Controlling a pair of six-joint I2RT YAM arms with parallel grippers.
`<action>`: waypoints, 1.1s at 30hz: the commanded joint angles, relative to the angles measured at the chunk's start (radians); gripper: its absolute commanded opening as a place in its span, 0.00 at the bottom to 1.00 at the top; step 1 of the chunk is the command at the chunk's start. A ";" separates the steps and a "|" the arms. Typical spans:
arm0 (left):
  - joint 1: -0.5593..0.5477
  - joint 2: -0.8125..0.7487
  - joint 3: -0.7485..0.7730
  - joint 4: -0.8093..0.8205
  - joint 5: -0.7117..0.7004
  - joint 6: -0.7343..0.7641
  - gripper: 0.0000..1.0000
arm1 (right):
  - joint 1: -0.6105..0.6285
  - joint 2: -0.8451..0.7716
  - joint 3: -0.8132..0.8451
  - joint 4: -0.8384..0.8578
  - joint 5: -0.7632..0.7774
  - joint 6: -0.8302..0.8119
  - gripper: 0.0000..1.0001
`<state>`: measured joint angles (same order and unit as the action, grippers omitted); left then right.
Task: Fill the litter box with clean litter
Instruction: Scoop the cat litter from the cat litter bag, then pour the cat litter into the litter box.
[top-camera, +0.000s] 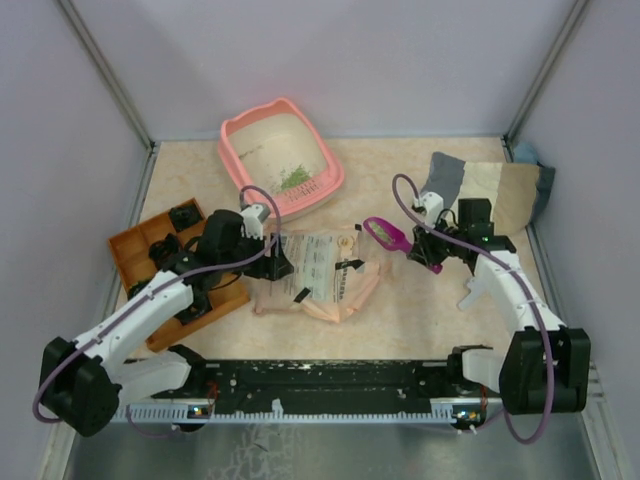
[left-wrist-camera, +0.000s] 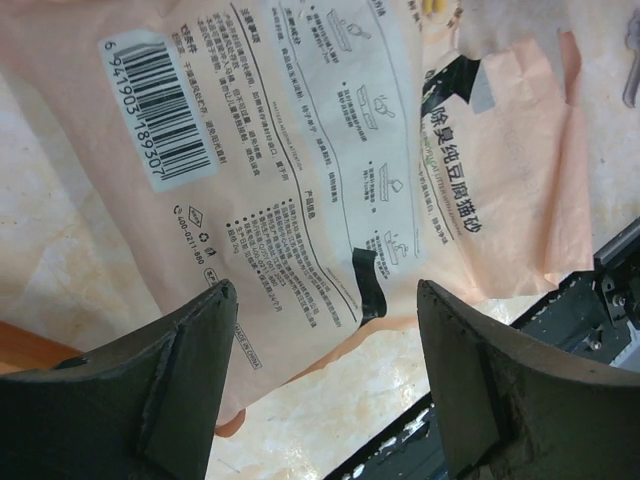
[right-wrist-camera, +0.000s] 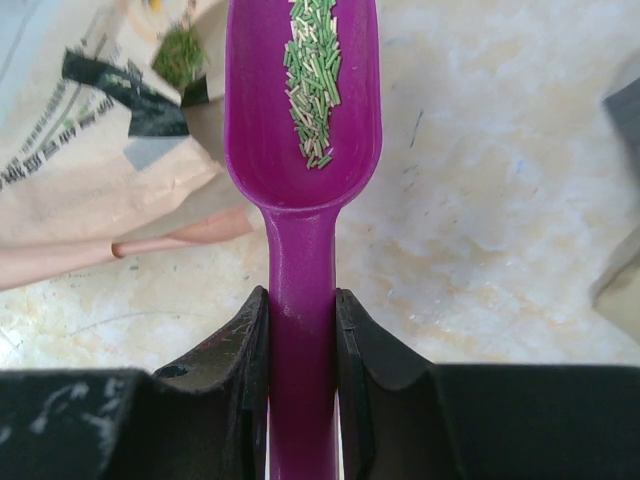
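From my remote seat I see a beige, marbled tabletop (top-camera: 420, 320) inside pale walls. The salmon-pink litter box (top-camera: 305, 197) sits on it at the far side, left of centre. An orange compartmented tray (top-camera: 128, 240) rests at an angle along the left edge. A peach-pink printed plastic bag (top-camera: 320, 265) lies flat in the middle, barcode side up. Its left end is just beside the tray, and it is very close to the litter box. At the far right lies a flat grey-and-tan sheet (top-camera: 505, 190) that I cannot identify, with something blue (top-camera: 525, 152) at the corner behind it. A black rail (top-camera: 330, 378) runs along the near edge.
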<state>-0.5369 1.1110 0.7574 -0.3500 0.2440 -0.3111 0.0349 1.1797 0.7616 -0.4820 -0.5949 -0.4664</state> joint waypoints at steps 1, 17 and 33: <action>-0.003 -0.092 0.001 0.017 0.010 0.047 0.79 | -0.010 -0.068 0.109 0.055 -0.011 0.069 0.00; -0.003 -0.321 -0.076 0.015 0.017 0.099 1.00 | 0.212 0.171 0.430 0.109 0.306 0.116 0.00; -0.003 -0.540 -0.093 0.003 -0.177 0.126 1.00 | 0.449 0.522 0.758 0.139 0.701 -0.254 0.00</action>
<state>-0.5369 0.6415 0.6643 -0.3439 0.1574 -0.1989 0.4603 1.6157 1.3983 -0.3710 -0.0063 -0.5892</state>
